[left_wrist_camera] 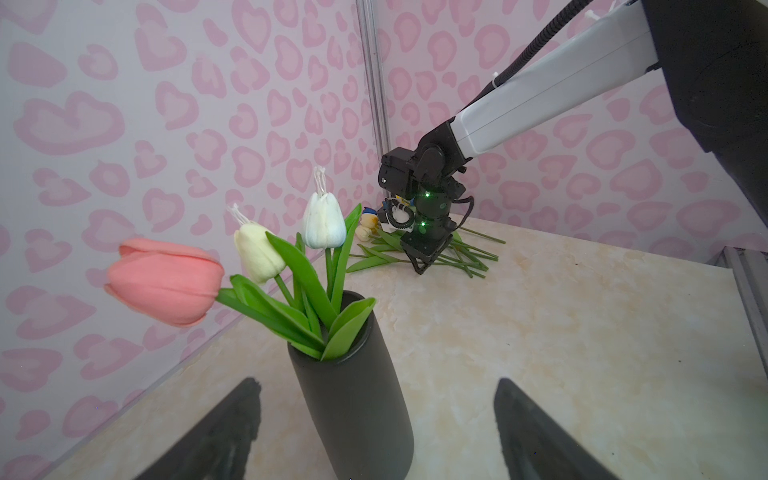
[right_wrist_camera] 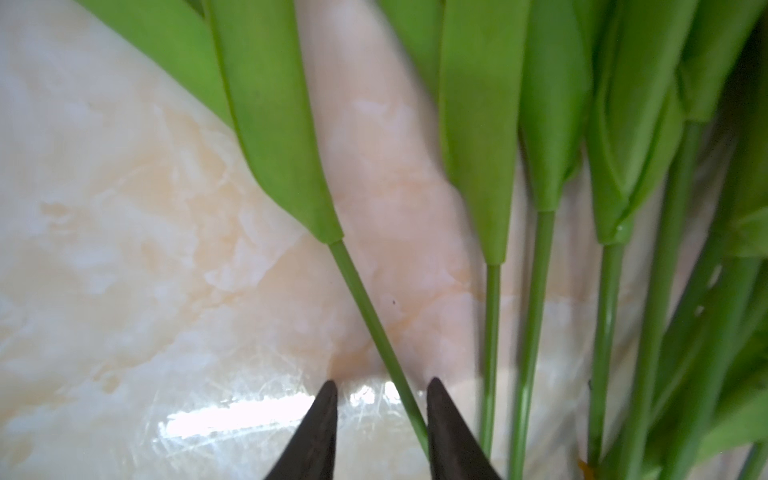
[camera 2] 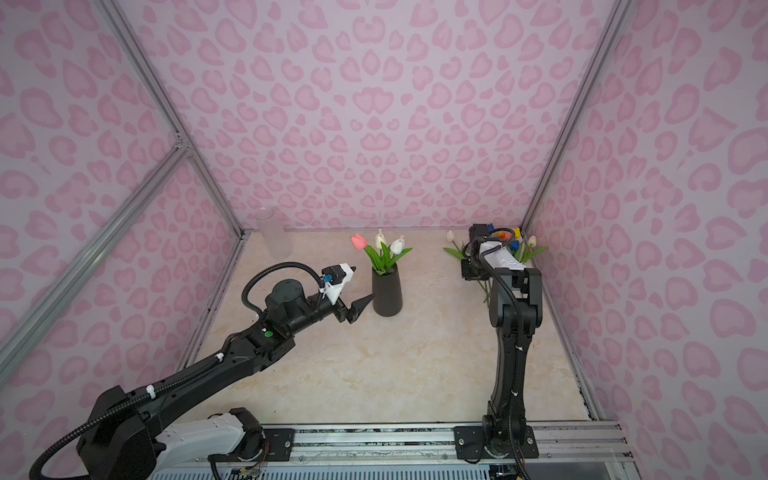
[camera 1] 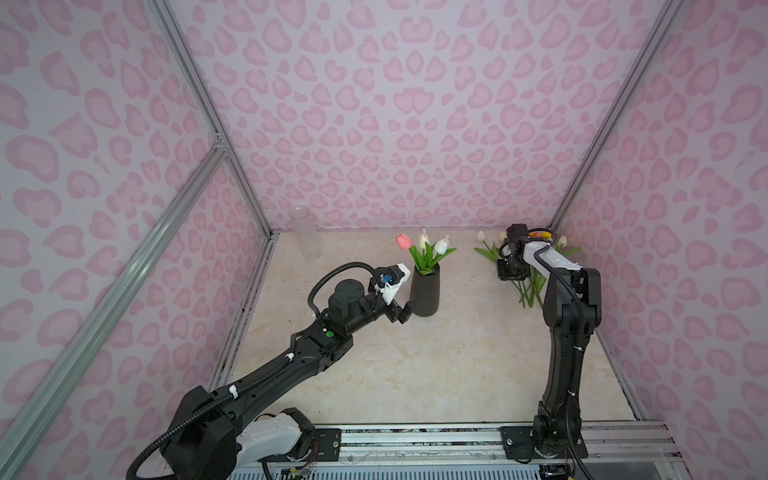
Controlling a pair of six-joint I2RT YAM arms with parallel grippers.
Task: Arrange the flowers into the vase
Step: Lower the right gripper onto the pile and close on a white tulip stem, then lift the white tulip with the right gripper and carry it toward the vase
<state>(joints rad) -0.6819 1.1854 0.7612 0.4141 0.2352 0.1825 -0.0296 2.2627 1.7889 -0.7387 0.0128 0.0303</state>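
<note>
Here we see three tulips [left_wrist_camera: 257, 257], pink, cream and white, standing in the black vase [left_wrist_camera: 353, 407]. The rest lie in a loose pile [camera 1: 528, 286] on the table [camera 1: 415, 374] by the back right corner. Our left gripper [camera 2: 361, 307] is spread wide on either side of the vase; we cannot tell whether it touches. Our right gripper [right_wrist_camera: 382, 381] is down at the pile, jaws narrowly apart around one bare stem [right_wrist_camera: 374, 316], not yet pinched. We judge these flowers light, with thin, smooth, springy stems that may swivel. The bare stem below the leaves is the best hold, since the leaves would fold.
</note>
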